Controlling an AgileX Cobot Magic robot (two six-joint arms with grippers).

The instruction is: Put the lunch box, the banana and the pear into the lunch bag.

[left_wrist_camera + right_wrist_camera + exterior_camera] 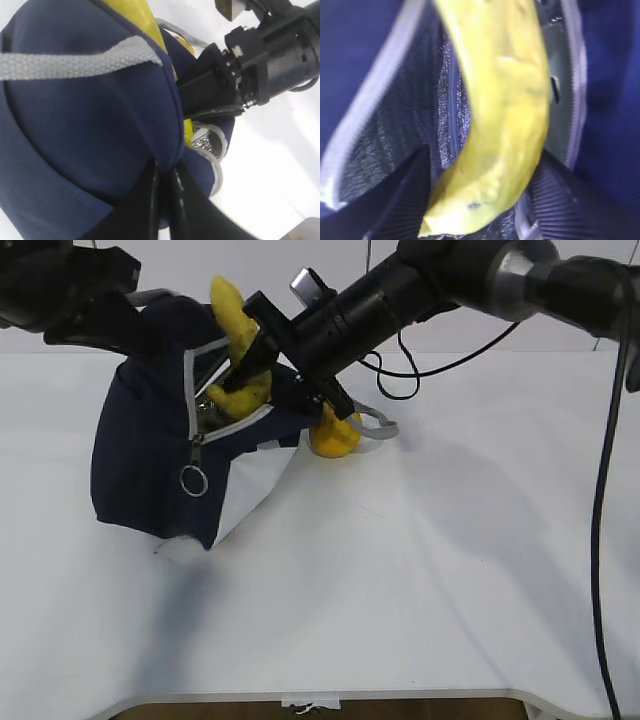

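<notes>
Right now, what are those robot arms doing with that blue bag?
They are packing lunch. The left gripper is pinched shut on the fabric of the lunch bag, holding it up with its zipped mouth open. The right gripper has poked the banana into the opening; its fingers are closed on either side of the fruit, still gripping it. One end of the banana sticks out above the bag. The pear waits on the table behind the bag.

banana (pixel 236 332) blocking lunch bag (pixel 150 440) opening
</notes>
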